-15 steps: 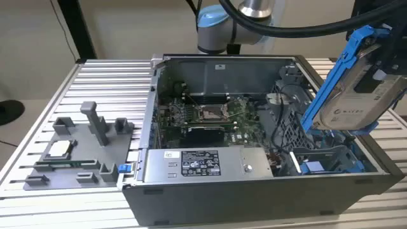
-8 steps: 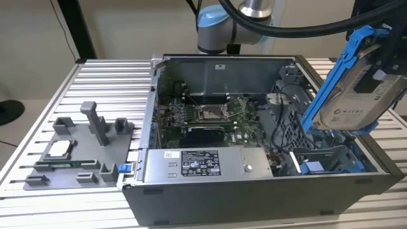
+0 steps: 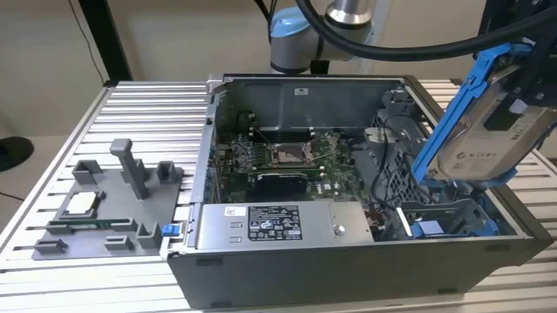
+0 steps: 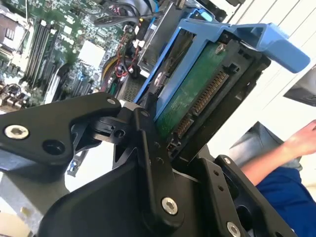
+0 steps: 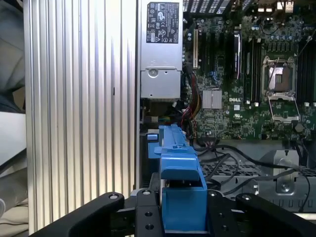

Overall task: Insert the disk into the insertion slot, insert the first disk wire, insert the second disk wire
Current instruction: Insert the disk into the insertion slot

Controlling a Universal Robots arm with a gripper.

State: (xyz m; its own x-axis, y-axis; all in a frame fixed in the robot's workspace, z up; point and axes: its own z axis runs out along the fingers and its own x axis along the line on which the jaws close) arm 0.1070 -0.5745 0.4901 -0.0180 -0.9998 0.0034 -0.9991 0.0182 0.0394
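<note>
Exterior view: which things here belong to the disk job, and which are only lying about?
Job: the disk, held by the tool; the insertion slot.
Lying about: the power-supply box; the processor socket; the grey fixture tray.

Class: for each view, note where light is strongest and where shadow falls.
Exterior view: the disk catches light, the computer case is shaded inside. Second wrist view: the table past the disk is washed white. First wrist view: bright streaks along the table.

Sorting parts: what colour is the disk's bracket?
Bright blue bracket, clearest in the exterior view.
</note>
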